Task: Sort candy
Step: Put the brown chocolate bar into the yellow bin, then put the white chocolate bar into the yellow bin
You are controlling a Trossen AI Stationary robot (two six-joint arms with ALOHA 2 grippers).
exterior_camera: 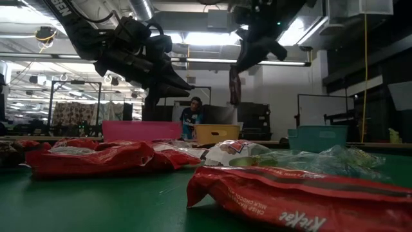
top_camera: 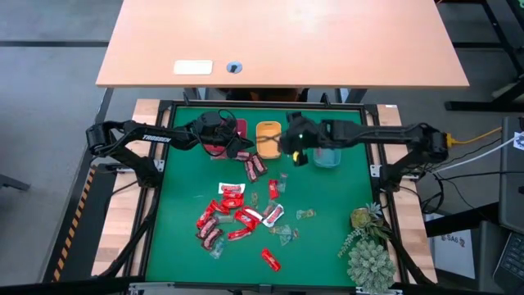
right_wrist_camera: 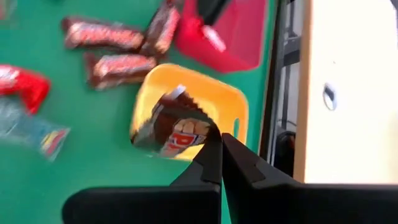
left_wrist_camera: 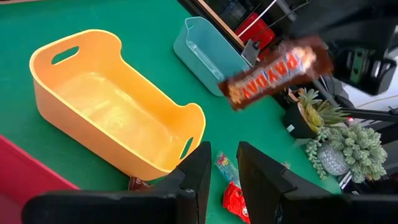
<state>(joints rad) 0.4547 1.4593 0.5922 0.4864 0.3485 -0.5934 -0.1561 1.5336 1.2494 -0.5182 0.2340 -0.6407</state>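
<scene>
Candy bar [exterior_camera: 235,86] hangs vertical, R gripper [exterior_camera: 237,64].

Three trays line the counter's [top_camera: 172,246] far edge: one tray [top_camera: 237,129] at left, a second [top_camera: 267,138] in the middle, a third [top_camera: 326,156] at right. Candy [top_camera: 233,215] lies scattered before them; a plant [top_camera: 368,250] stands in the near right corner.

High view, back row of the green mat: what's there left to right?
Red plastic tray → orange plastic tray → right claw, shut on a brown candy bar → teal plastic tray.
</scene>
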